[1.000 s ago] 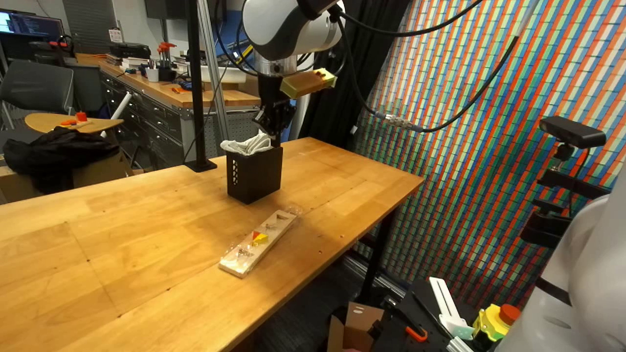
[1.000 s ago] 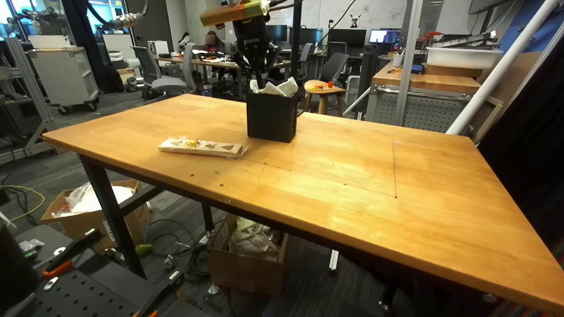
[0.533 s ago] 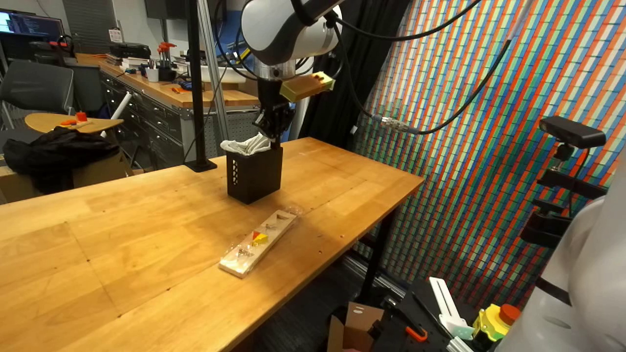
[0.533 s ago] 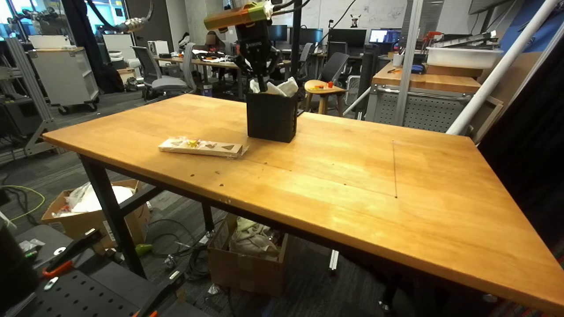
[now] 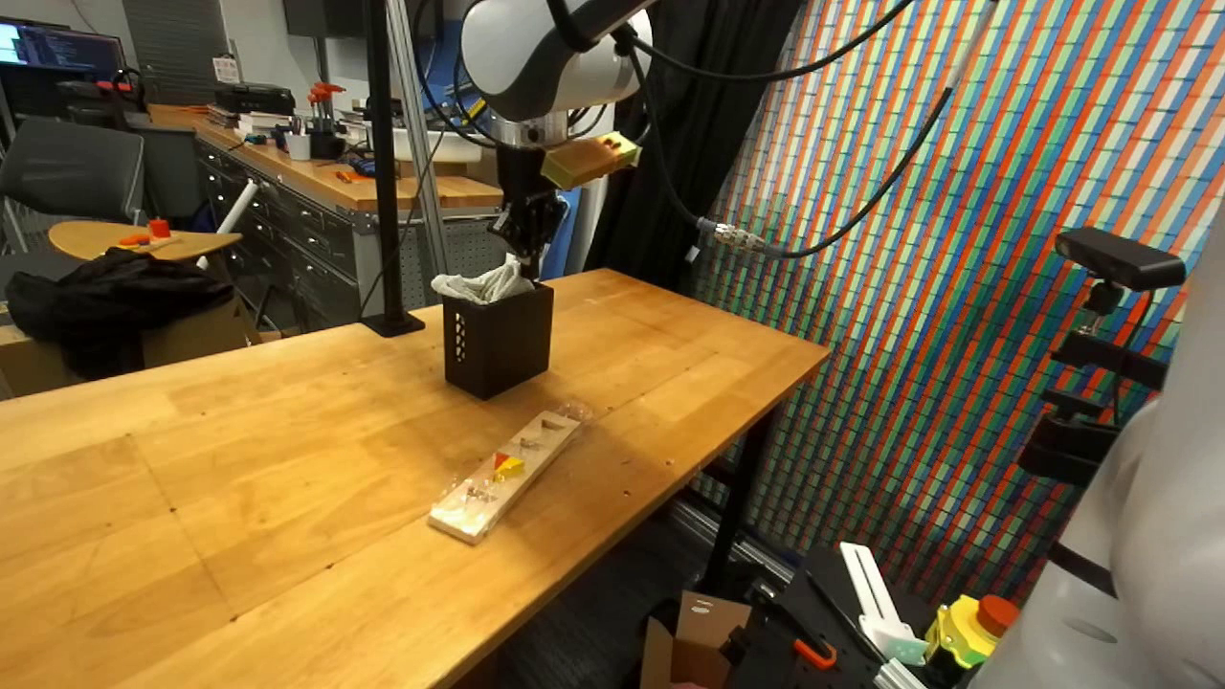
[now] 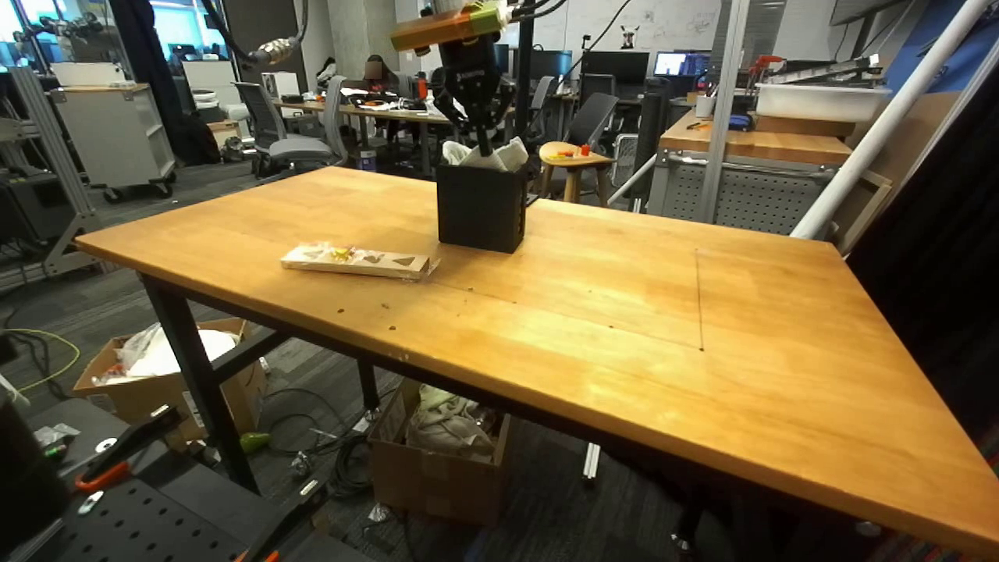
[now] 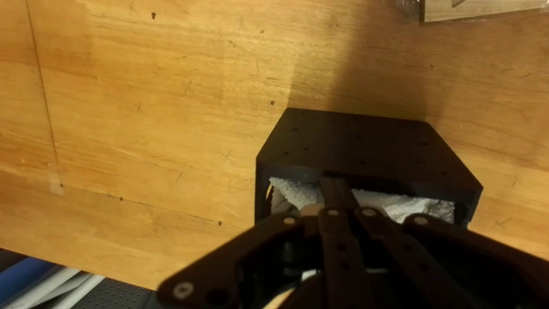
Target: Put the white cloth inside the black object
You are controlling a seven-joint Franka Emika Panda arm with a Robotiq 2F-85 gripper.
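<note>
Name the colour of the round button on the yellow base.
The button is red, seen best in an exterior view.

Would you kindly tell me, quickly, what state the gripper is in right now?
Gripper: closed, at the white cloth in the mouth of the black container; nothing visibly held.

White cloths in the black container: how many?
1 visible: white cloth, bunched in the open top of the black perforated container, partly above its rim. More could hide deeper inside.
</note>
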